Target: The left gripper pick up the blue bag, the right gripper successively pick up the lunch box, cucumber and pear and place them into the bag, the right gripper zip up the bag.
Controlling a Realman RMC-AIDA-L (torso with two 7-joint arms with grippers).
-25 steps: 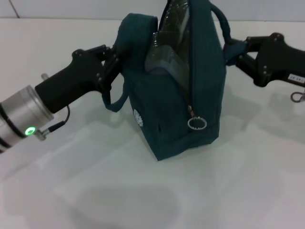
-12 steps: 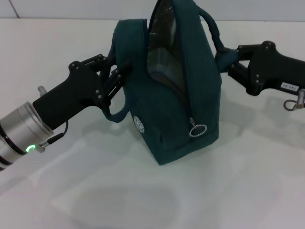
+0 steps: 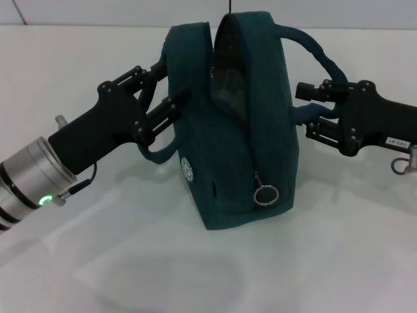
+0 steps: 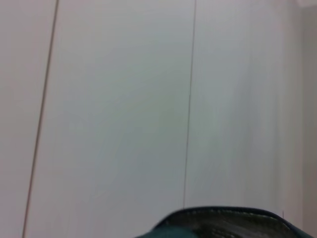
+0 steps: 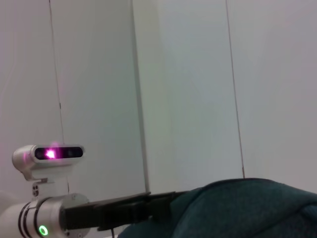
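A dark teal-blue fabric bag (image 3: 238,124) stands upright on the white table (image 3: 339,248), held between the two grippers. The left gripper (image 3: 171,91) has its black fingers spread around the looped strap, by the bag's near side panel; how firmly they clamp the cloth cannot be made out. The right gripper (image 3: 303,108) is at the opposite side, its fingers apart around the arched carry handle (image 3: 311,51), just beside the bag wall. The top opening gapes between the grippers, showing a shiny silver lining (image 3: 229,88); the contents cannot be identified. The zipper runs down the front edge, its metal ring pull (image 3: 266,194) hanging low, below both grippers.
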